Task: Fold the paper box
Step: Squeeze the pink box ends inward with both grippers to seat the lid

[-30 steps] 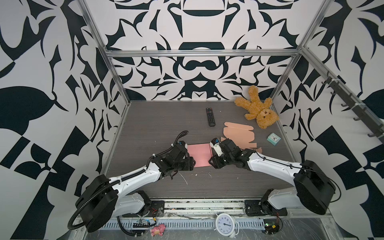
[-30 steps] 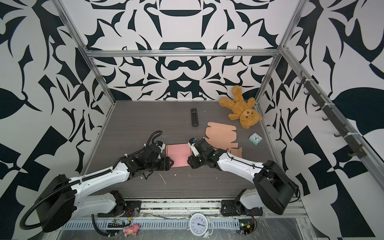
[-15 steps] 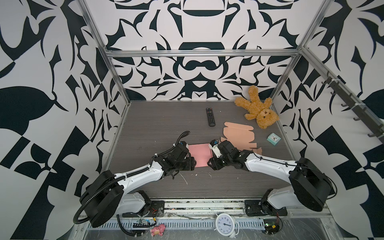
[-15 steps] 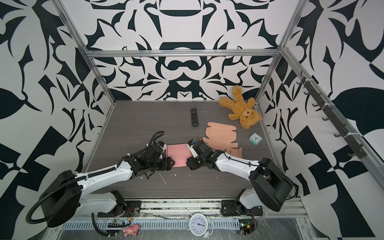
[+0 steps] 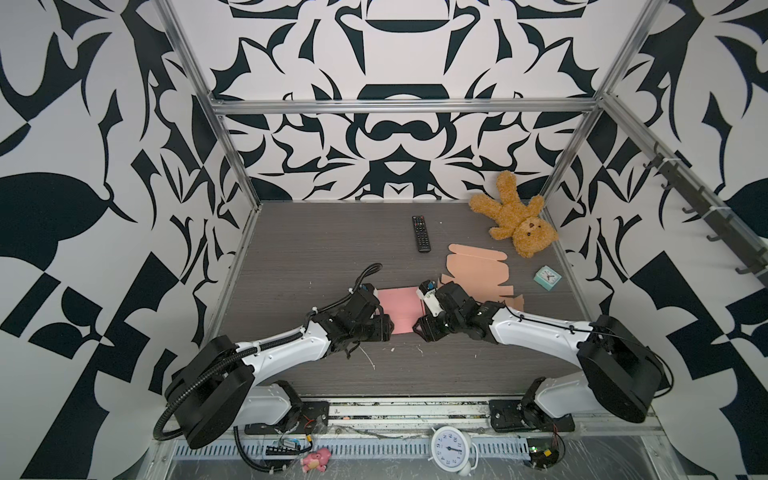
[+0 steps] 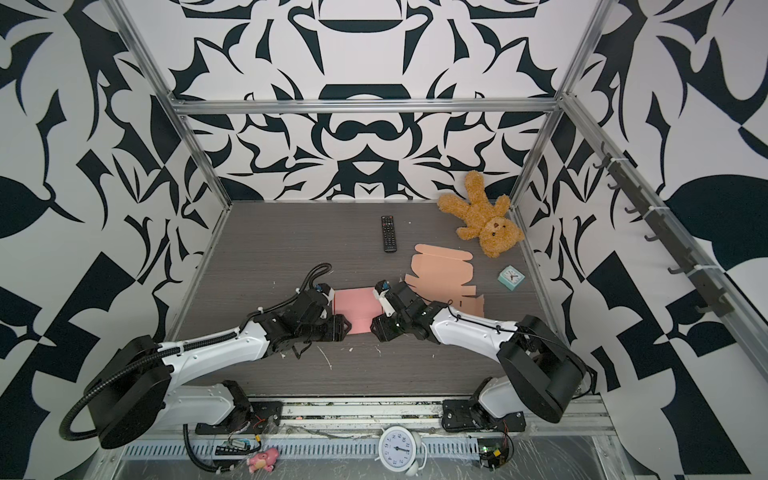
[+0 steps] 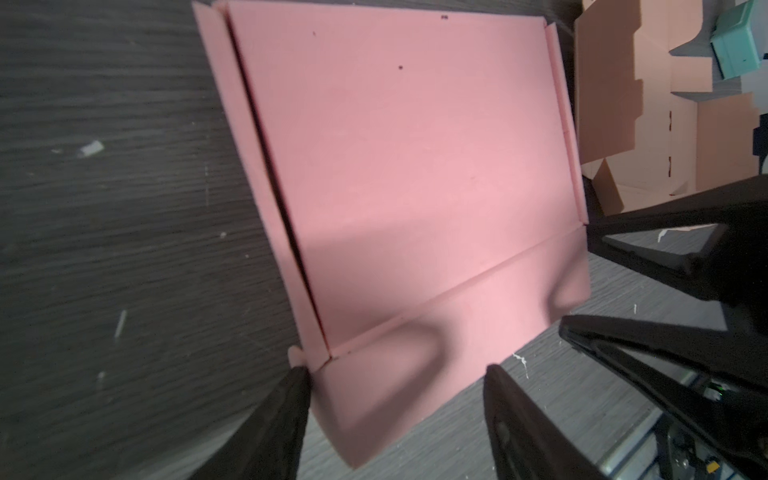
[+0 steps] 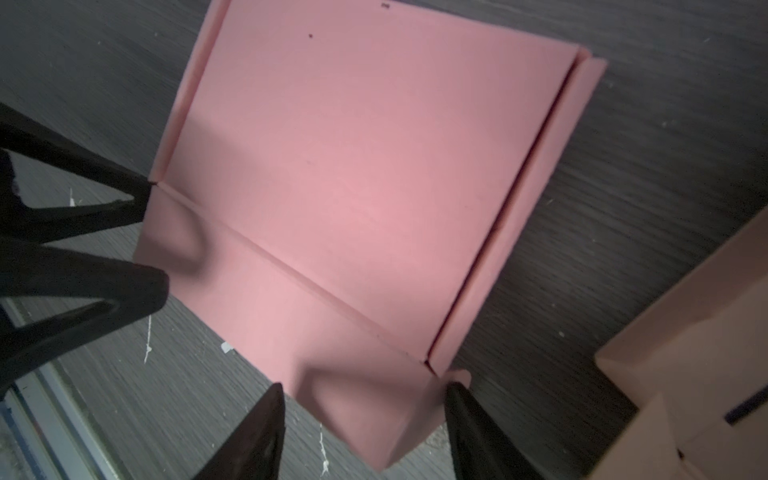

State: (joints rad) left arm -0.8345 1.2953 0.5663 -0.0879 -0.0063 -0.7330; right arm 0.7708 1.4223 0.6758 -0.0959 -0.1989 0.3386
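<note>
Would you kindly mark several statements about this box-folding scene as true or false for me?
1. The pink box lies between the left gripper and the right gripper. True.
2. The remote lies on the peach cardboard blank. False: it lies on the bare table, apart from the blank.
3. The teddy bear lies in the far right corner. True.
4. The left gripper is shut. False: its jaws stand open at the pink box's near flap.
</note>
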